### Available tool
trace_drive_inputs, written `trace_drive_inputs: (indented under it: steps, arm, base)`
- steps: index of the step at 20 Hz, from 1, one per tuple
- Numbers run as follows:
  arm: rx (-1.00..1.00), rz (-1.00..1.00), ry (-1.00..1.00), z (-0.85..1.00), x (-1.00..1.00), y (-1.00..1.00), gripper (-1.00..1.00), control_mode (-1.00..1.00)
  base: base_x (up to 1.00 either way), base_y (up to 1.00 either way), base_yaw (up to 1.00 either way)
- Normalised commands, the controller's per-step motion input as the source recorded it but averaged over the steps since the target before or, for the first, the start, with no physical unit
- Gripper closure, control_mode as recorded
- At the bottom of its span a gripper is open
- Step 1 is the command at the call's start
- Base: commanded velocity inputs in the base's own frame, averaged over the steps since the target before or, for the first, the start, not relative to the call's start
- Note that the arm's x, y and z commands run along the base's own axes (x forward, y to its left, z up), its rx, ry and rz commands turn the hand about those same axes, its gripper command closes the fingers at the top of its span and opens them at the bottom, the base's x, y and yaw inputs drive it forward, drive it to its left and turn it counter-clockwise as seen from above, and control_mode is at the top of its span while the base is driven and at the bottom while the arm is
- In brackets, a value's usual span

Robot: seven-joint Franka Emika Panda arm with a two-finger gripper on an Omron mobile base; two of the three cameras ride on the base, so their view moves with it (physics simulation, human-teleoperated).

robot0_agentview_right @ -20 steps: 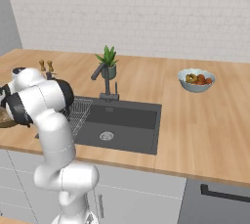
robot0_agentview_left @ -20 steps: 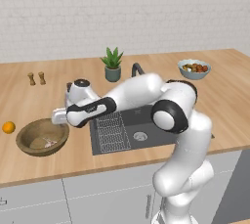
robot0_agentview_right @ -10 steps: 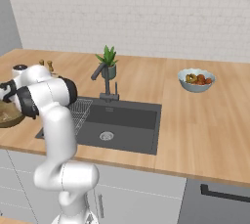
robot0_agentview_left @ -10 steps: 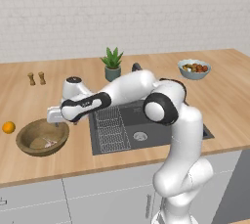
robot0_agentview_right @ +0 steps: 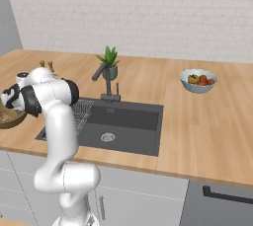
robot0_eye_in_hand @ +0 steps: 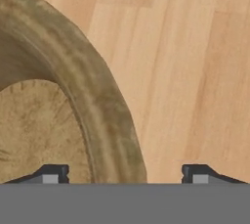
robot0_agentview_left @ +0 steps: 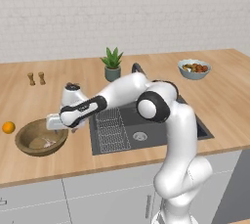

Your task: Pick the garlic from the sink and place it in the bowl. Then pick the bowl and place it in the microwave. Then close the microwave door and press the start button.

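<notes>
Since a second ago the arm has swung further left and down, so the gripper (robot0_agentview_left: 57, 123) now sits low at the right rim of the bowl (robot0_agentview_left: 30, 144), where earlier it hung higher, nearer the sink (robot0_agentview_left: 195, 124). From the hand camera the jaws stand wide apart, one fingertip (robot0_eye_in_hand: 51, 173) over the bowl's inside and the other over bare counter (robot0_eye_in_hand: 195, 47), with the rim (robot0_eye_in_hand: 107, 120) rising between them and nothing yet pinched. A small pale garlic (robot0_agentview_left: 48, 143) lies inside the bowl, near its right wall. The bowl rests on a light wooden counter (robot0_agentview_left: 229, 86) left of the dark sink, whose wire rack (robot0_agentview_left: 110, 130) fills its left part. An orange (robot0_agentview_left: 8, 127) lies just left of the bowl. Further back stand two small shakers (robot0_agentview_left: 36, 78), a potted plant (robot0_agentview_left: 113, 64) and a pale fruit bowl (robot0_agentview_left: 193, 68). Behind runs a white brick wall (robot0_agentview_left: 146, 12); grey cabinet fronts (robot0_agentview_left: 97, 201) sit below the counter
</notes>
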Motion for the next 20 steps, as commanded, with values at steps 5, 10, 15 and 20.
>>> trace_drive_inputs:
  steps: [5, 10, 15, 20]
  arm:
    - [0.0, 0.0, 0.0, 0.0, 0.0, 0.27, 1.0, -1.0]
    - [0.0, 0.0, 0.01, 0.0, -0.01, 0.17, 1.0, -1.0]
    - [0.05, -0.1, 0.0, 0.22, -0.34, -0.35, 1.0, -1.0]
    - [0.13, -0.13, 0.0, 0.54, -0.38, -0.68, 1.0, -1.0]
  base:
    - [0.0, 0.0, 0.0]
    - [0.0, 0.0, 0.0]
    - [0.0, 0.0, 0.0]
    - [0.0, 0.0, 0.0]
